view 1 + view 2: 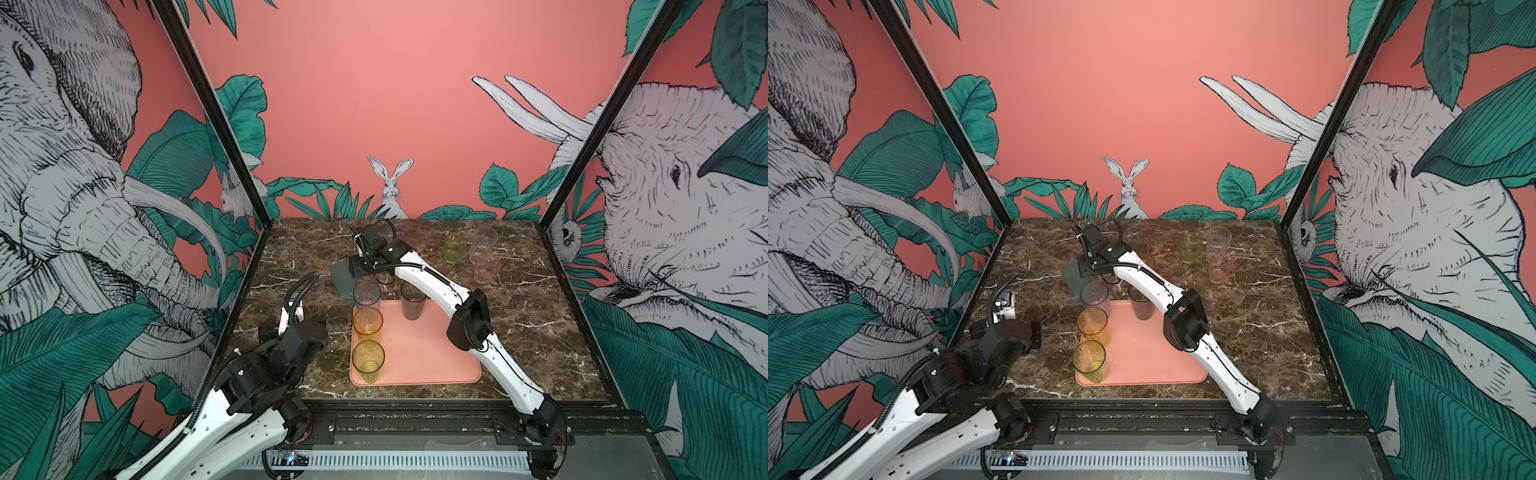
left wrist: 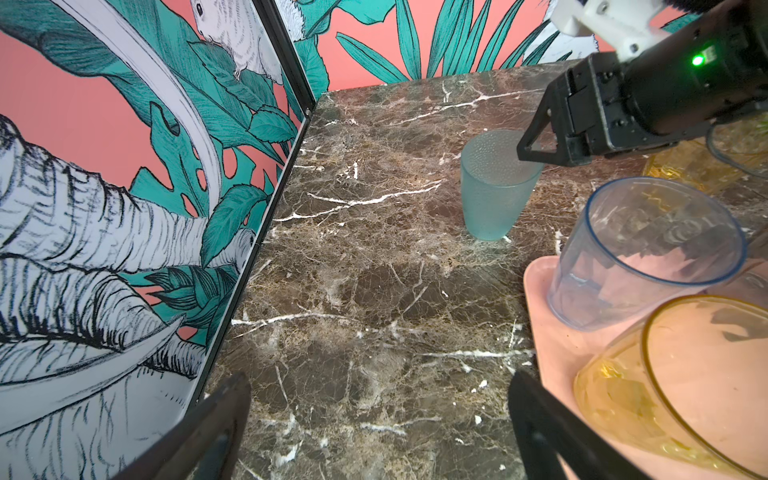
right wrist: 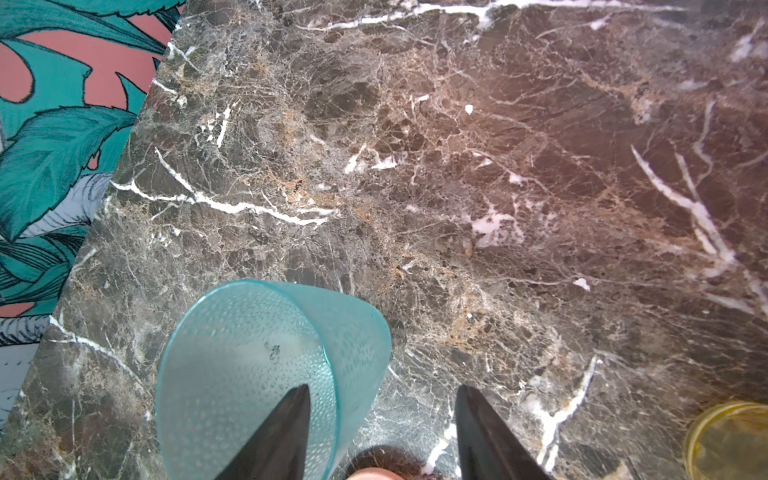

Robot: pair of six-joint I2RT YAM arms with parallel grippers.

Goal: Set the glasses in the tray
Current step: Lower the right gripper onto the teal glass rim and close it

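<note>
Frosted and upright, the teal tumbler (image 2: 490, 195) stands mouth up on the marble table (image 1: 532, 324), off the tray (image 1: 424, 353) and just beyond its far-left corner. The right gripper (image 3: 383, 388) reaches across the middle and straddles the rim. One finger is inside and the other outside, with a gap showing between the outer finger and the wall, so the jaws are parted and not clamped on anything. The grasp turns on this: the tumbler's axis is vertical and its wall lies between the fingers, so closing should pinch it.

The left gripper (image 2: 378, 380) hangs spread wide and empty by the table's near-left side, well apart from the teal tumbler.

A clear tumbler (image 1: 366, 296) on the tray's far-left corner stands between the teal tumbler and the tray's bare middle, with a smoky tumbler (image 1: 412, 303) on the far edge. An amber tumbler (image 1: 367, 325) and a green tumbler (image 1: 368, 360) line the left rim. A carry would likely have to rise above those rims. A pink tumbler (image 1: 486, 269) and its neighbours wait at the table's far right, out of the path.
</note>
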